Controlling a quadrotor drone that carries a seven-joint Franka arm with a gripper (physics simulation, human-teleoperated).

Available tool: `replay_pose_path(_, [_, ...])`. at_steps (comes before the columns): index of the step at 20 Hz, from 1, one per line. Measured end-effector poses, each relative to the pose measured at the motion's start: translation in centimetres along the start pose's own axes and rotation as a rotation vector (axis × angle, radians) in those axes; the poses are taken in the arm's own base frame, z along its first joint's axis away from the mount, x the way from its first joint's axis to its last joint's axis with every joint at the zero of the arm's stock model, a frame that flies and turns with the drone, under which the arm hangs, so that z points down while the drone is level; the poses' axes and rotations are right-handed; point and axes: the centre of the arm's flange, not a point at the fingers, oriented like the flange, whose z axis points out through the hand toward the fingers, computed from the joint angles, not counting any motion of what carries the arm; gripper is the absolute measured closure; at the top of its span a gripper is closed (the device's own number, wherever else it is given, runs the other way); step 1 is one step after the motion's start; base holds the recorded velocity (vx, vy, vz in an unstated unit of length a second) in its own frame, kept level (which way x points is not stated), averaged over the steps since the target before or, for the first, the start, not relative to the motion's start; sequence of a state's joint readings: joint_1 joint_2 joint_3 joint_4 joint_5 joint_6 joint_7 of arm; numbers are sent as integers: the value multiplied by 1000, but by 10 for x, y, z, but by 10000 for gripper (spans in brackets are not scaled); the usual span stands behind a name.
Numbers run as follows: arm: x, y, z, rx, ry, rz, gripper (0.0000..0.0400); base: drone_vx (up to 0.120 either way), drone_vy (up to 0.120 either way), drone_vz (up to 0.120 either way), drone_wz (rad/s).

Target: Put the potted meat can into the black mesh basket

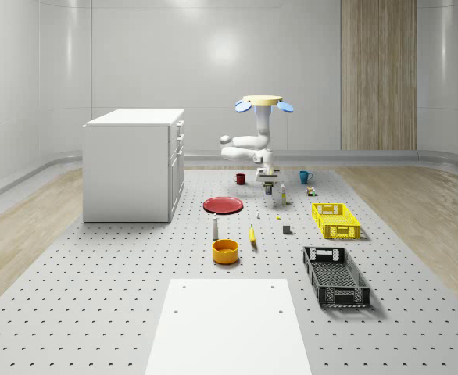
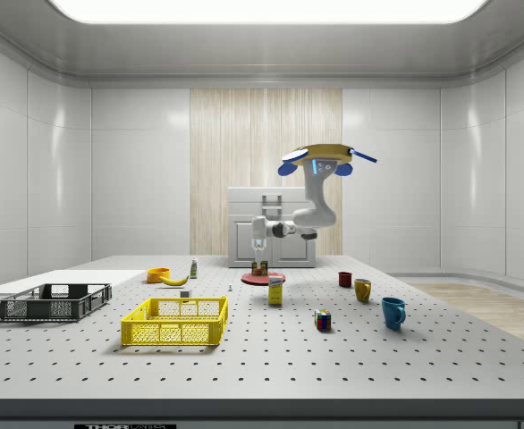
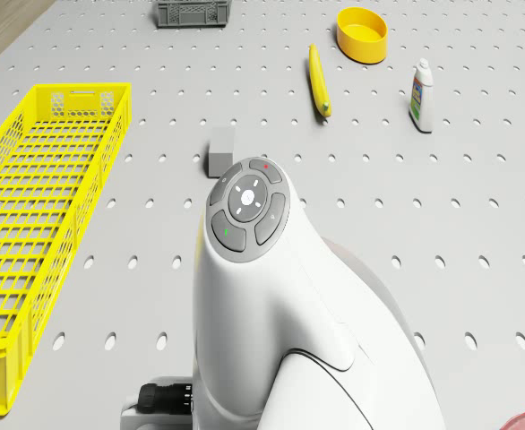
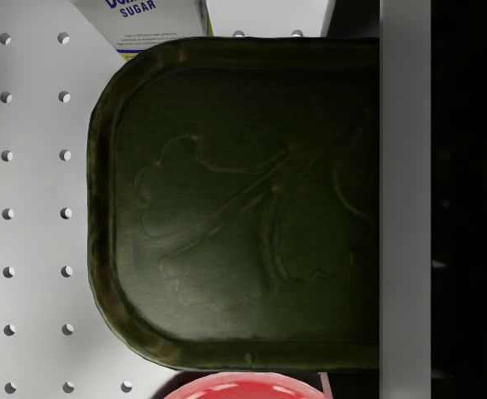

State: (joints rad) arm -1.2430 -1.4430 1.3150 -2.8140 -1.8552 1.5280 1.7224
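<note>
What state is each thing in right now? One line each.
drone: hovering over the table
gripper: pointing down, holding the can up off the table
potted meat can: upright, outside the basket
black mesh basket: empty
yellow basket: empty
yellow bowl: upright, empty
bottle: upright
cabinet drawers: shut
</note>
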Motion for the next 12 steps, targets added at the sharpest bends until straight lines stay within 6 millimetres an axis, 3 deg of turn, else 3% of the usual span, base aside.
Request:
replay_pose_path(2, [0,0,0,0,0,0,118,120,80,0,0])
replay_pose_path(12, [0,0,0,0,0,0,118,120,0,0,0])
